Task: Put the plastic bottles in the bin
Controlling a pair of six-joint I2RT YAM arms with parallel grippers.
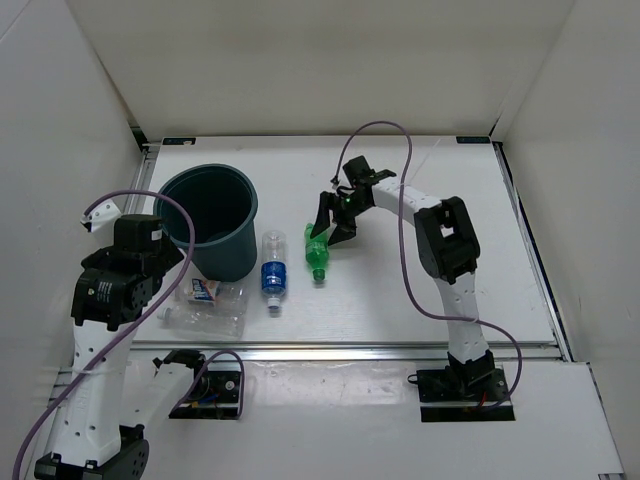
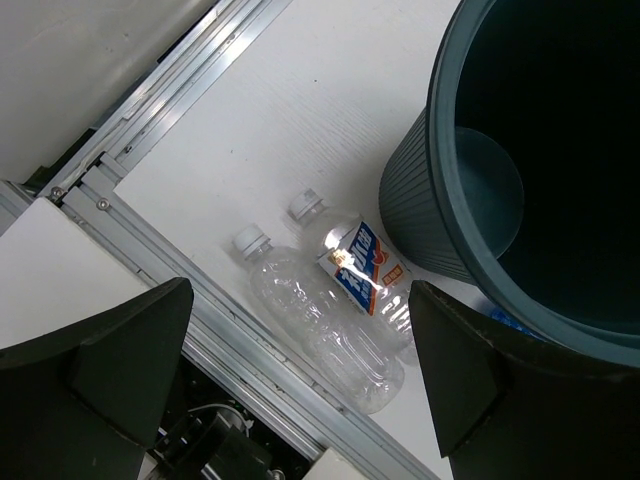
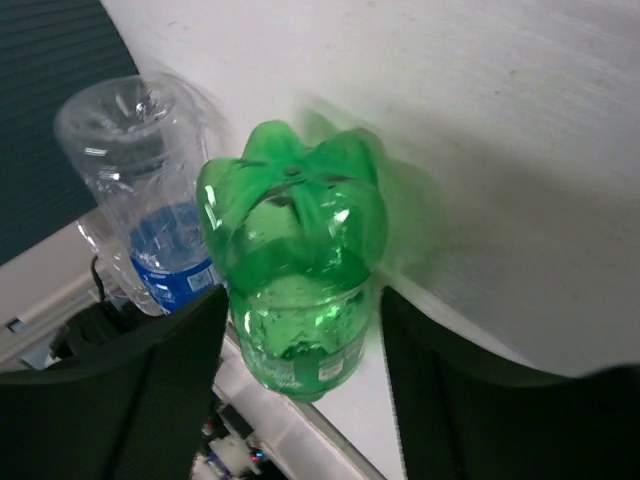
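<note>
The dark teal bin stands upright at the left; its ribbed wall shows in the left wrist view. A green bottle lies on the table, base toward my right gripper. In the right wrist view the gripper is open, with a finger on each side of the green bottle. A clear bottle with a blue label lies beside it. My left gripper is open above a white-and-blue-labelled clear bottle and a plain clear bottle.
The aluminium rail runs along the table's front edge, right beside the clear bottles. White walls close in the table at the left, back and right. A purple cable loops over the right arm.
</note>
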